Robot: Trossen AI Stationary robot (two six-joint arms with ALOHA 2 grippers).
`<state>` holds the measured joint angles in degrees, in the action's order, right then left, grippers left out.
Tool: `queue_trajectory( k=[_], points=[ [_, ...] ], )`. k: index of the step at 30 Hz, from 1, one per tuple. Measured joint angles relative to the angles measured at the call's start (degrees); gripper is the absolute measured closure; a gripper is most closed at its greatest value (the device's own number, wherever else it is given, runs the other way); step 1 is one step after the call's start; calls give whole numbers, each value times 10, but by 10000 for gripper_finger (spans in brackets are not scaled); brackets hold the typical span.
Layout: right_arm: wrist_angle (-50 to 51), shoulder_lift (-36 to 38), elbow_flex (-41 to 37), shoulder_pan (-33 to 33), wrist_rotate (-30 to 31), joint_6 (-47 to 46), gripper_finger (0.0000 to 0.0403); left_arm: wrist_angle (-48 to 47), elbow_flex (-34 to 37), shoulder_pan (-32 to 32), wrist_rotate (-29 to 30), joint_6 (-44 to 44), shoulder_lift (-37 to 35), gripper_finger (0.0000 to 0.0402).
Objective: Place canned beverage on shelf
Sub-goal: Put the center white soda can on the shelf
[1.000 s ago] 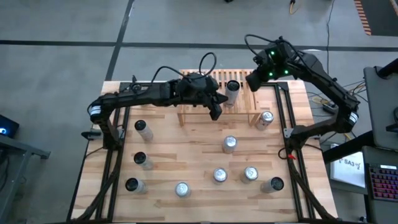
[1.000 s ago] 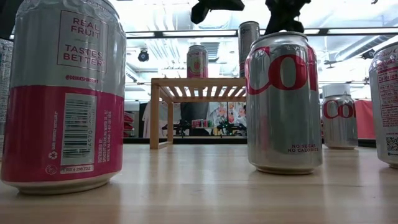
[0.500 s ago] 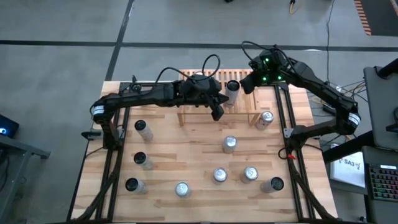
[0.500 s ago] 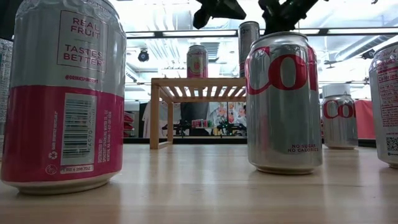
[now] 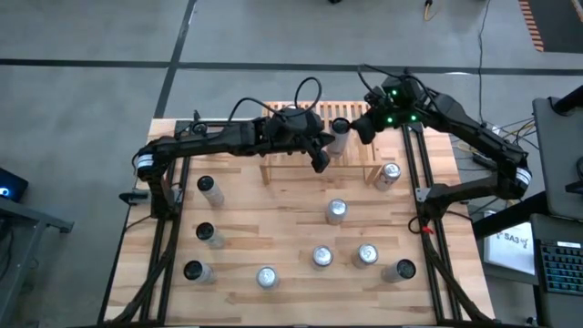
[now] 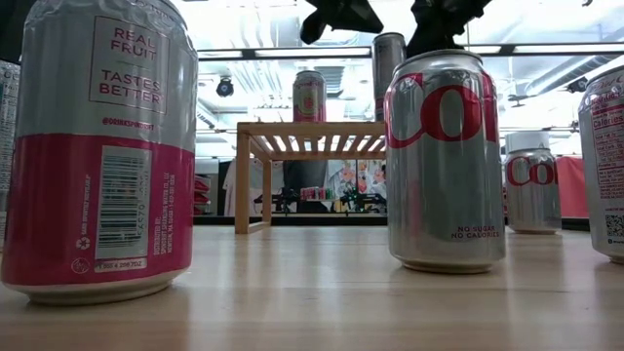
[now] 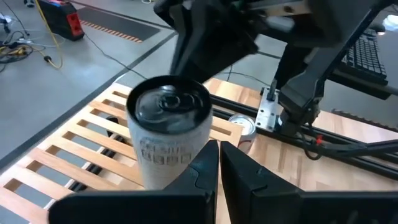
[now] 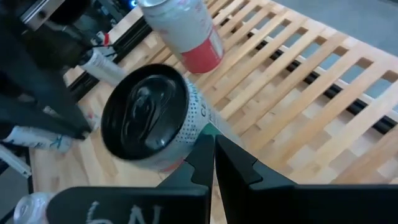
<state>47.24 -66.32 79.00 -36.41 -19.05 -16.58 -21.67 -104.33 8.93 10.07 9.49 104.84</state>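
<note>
Slatted wooden shelf [image 5: 314, 146] with cylindrical metal can [image 5: 340, 133] upright on it.
Left tool [image 5: 321, 165] and right tool [image 5: 361, 133] are seen fully closed, empty, flanking the can.

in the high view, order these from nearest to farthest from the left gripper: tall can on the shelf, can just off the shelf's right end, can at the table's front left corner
1. Tall can on the shelf, just right of the left gripper.
2. Can off the shelf's right end, farther right.
3. Front left corner can, across the table.
</note>
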Motion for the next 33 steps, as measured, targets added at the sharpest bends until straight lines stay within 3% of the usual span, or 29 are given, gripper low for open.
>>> queue_trajectory(
  k=[21,29,33],
  points=[
    [28,7,0,42,14,-14,394,-25,0,3,0,0,-8,401],
    [35,6,0,41,125,7,394,-94,-1,3,0,-29,-16,401],
    [13,-5,0,41,134,10,394,-93,-1,3,0,-32,-9,401]
  ],
)
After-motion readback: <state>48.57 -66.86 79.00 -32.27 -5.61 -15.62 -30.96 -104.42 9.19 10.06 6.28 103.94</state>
